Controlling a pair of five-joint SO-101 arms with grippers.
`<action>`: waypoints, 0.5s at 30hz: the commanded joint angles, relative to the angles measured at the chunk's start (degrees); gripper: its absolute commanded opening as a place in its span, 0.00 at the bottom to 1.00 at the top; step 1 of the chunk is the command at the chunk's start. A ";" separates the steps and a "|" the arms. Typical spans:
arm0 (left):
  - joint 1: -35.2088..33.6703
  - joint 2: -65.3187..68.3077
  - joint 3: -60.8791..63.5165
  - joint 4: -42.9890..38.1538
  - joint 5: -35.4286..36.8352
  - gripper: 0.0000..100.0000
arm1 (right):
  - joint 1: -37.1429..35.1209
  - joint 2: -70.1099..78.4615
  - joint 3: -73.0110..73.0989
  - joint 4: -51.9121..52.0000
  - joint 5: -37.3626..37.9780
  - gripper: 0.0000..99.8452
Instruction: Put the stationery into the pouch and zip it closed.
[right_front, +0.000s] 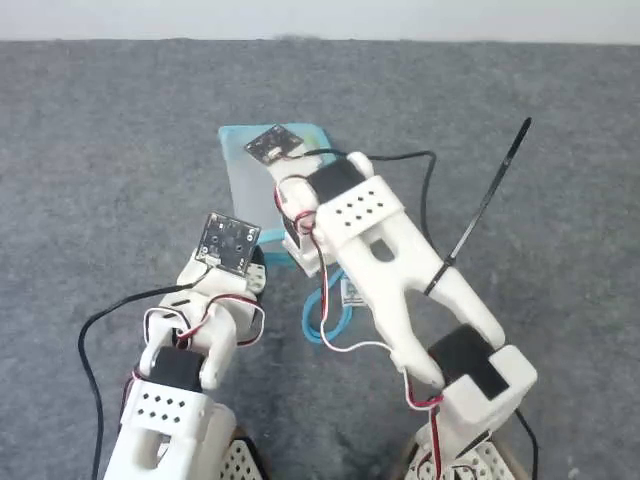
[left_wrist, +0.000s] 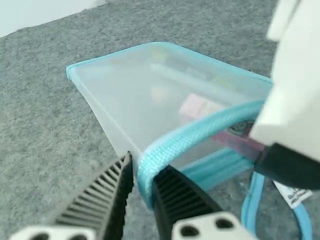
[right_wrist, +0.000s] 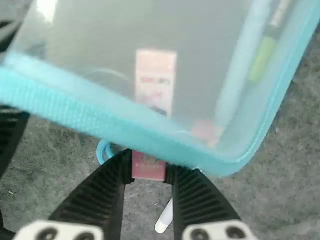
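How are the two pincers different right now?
The left pincer pinches the pouch's blue zipper edge; the right pincer pinches a small pink stationery piece. The left pincer grips the pouch itself at a corner; the right pincer's piece sits beside the zipper edge. Both have black ribbed fingers.

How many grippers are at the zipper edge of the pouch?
2. The left gripper is shut on the teal zipper edge of the translucent plastic pouch. The right gripper grips a small pink piece at that edge.
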 joint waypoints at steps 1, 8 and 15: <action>1.23 -0.97 -0.48 -0.35 0.18 0.01 | 1.71 -1.01 -4.48 -0.40 -1.05 0.15; 1.14 -0.97 -0.48 -0.35 0.18 0.01 | 1.89 -1.01 -4.57 -1.36 -0.62 0.22; 0.70 -0.97 -0.48 -0.44 0.18 0.01 | 3.30 -4.88 -11.60 5.41 0.79 0.21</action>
